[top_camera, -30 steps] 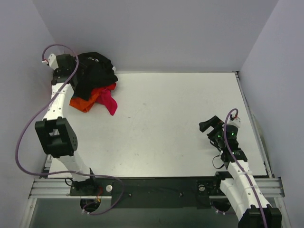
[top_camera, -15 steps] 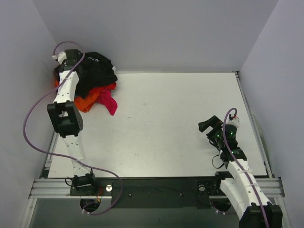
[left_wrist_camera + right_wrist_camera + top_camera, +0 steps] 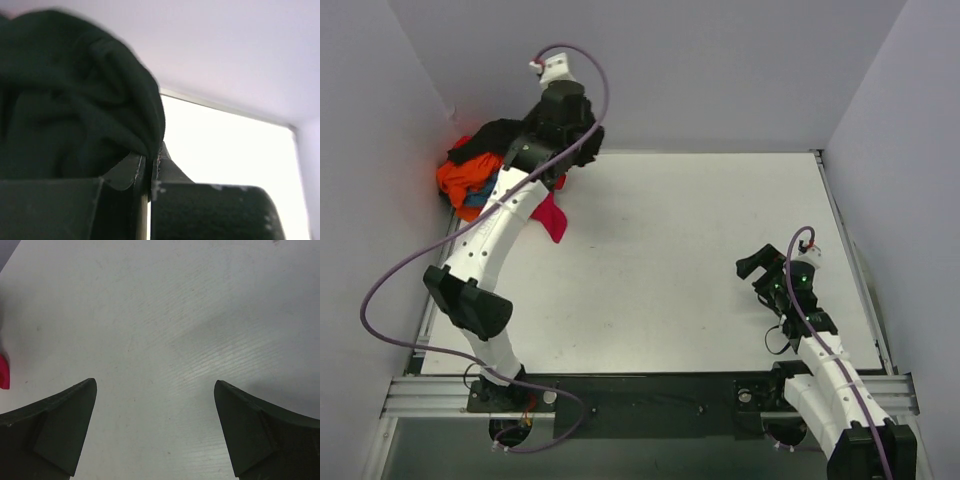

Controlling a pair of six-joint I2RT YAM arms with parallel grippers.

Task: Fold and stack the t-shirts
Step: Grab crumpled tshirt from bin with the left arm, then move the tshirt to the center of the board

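left fingers (image 3: 156, 172) pinched shut on a fold of the black t-shirt (image 3: 75, 100), orange t-shirt (image 3: 460, 180) and pink t-shirt (image 3: 551, 218) heaped at the worktop's (image 3: 700, 250) far-left corner, right fingers (image 3: 65, 425) spread wide, empty

- The left arm (image 3: 490, 235) rises from its base at the near left edge, bends at the elbow, and stretches far toward the back-left corner, with the wrist raised at the top of the reach.
- The left gripper (image 3: 149, 160) has its jaws pressed together with only a thin slit between them, pinching a fold of the black t-shirt (image 3: 75, 100).
- The right arm (image 3: 815, 345) sits low at the near right, its forearm angled forward and left.
- The right gripper (image 3: 154, 390) has its jaws spread wide apart, with nothing between them.
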